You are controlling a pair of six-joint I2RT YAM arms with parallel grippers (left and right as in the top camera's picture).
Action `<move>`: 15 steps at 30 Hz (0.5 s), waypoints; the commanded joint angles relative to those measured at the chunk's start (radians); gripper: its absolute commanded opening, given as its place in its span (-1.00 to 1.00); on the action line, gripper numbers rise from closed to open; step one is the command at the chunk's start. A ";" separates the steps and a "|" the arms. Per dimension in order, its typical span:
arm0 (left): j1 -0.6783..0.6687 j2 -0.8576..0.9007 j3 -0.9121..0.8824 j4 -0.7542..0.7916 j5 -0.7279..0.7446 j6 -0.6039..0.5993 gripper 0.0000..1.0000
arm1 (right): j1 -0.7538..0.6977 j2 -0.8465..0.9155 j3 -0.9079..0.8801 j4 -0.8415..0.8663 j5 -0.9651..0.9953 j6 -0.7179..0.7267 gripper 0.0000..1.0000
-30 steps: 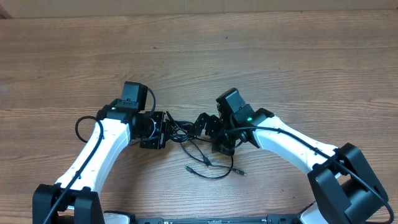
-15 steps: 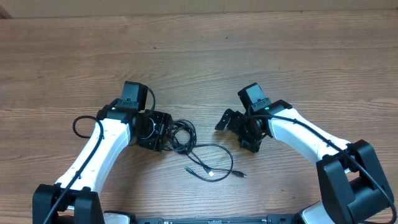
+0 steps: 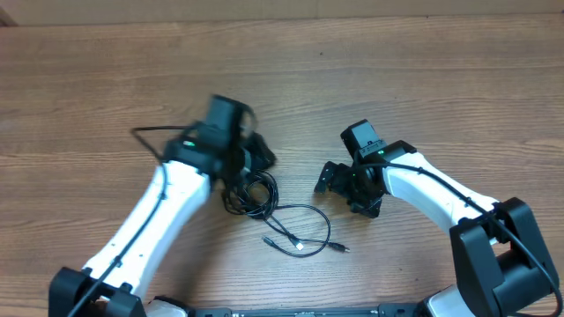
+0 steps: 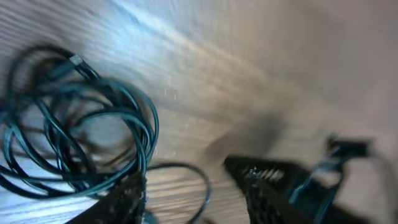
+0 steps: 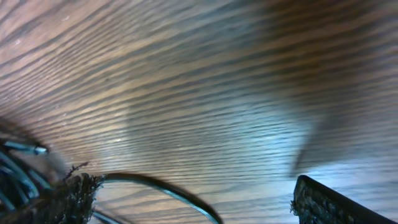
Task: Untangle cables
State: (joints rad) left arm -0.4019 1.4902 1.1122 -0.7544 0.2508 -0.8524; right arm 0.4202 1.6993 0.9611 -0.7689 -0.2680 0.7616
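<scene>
- TANGLE AT CENTRE: The cable coil (image 3: 250, 192) lies bunched on the wooden table (image 3: 423, 79), in front of the left arm. 1 loose strand (image 3: 310, 211) loops out of it to the right and back toward the robot's base, and 3 plug ends (image 3: 269, 239) rest apart from the knot.
- LEFT SIDE: My left claw (image 3: 254, 163) hovers just beside the coil on its far side, blurred in the overhead view. In its wrist camera the jaws stand spread with nothing gripped. The coil (image 4: 74, 134) sits off to the left of the fingers (image 4: 267, 186), and a single strand crosses the gap between them.
- RIGHT SIDE: My right claw (image 3: 342, 192) hangs well apart from the coil, facing it. Its jaws are parted wide and empty, with only the curve of the loose strand (image 5: 158, 183) passing between them.
- WHAT THE NEXT MOVE TURNS ON: The left arm is plainly nearer the knot, and the loose strand's long axis runs from the coil toward the right arm. I judge the coil falls to the left claw and the strand to the right.
</scene>
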 commanded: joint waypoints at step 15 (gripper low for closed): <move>-0.245 0.262 0.011 -0.054 -0.426 0.000 -0.63 | -0.158 0.003 0.001 -0.097 0.039 -0.135 1.00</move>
State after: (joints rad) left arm -0.6464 1.7023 1.1126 -0.8120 -0.1253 -0.8371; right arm 0.2661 1.6993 0.9611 -0.8715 -0.2344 0.6575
